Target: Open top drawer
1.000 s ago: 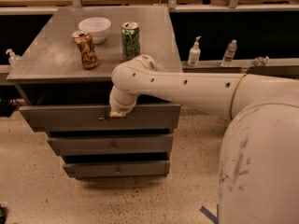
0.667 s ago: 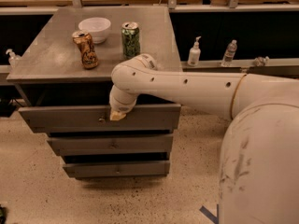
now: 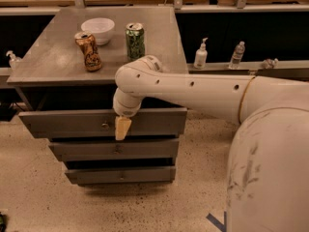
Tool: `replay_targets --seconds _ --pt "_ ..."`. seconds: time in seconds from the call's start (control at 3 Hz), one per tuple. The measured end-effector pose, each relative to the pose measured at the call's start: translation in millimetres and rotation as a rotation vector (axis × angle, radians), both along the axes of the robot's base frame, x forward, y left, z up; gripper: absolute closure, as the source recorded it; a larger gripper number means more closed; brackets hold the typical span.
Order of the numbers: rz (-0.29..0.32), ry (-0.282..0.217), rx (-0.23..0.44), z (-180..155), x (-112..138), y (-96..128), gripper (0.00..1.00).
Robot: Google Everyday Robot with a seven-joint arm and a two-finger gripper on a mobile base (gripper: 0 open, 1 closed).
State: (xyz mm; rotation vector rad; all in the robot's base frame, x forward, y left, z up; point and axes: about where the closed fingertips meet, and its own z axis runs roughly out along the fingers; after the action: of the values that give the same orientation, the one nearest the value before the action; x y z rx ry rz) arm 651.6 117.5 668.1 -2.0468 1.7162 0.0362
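Gripper (image 3: pixel 122 128): tan, wedge-shaped, tapering downward, hung from the wrist of a white, smooth, tubular arm (image 3: pixel 193 93) dotted with small dark holes. It sits below the counter's front edge, right of centre, over the face of the top drawer (image 3: pixel 58 123) and just right of the knob (image 3: pixel 105 125). Jaw state cannot be told, since only a single tan wedge shows; nothing is seen held, and contact with the panel or knob cannot be told. Top drawer: matte grey flat panel, wide and tall, directly beneath the counter's front edge and spanning nearly its full width; the knob is small, round and metal, near the panel's centre. Middle drawer (image 3: pixel 149 149) and bottom drawer (image 3: pixel 145 174): grey, narrower, shorter fronts, stacked below. Counter (image 3: pixel 53 62): dull grey metal top, rectangular, faintly scuffed. Bowl (image 3: pixel 98 29): white, round, glossy, toward the back edge, left of centre. Brown can (image 3: pixel 89 51): cylindrical, patterned, upright, in front of the bowl and near it. Green can (image 3: pixel 135 41): cylindrical, upright, silver lid, just right of the bowl. Pump bottle (image 3: pixel 200 54) and clear bottle (image 3: pixel 236 55): plastic, upright, beyond the counter's right edge. Floor (image 3: pixel 34 192): pale, speckled.
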Motion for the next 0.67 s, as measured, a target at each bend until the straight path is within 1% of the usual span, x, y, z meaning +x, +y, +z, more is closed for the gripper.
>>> replay_targets --seconds 0.33,0.67 --pt "0.009 0.010 0.044 9.5 -36.0 -15.6 0.00" --pt "-0.027 0.052 0.055 2.1 -65.0 -50.1 0.00"
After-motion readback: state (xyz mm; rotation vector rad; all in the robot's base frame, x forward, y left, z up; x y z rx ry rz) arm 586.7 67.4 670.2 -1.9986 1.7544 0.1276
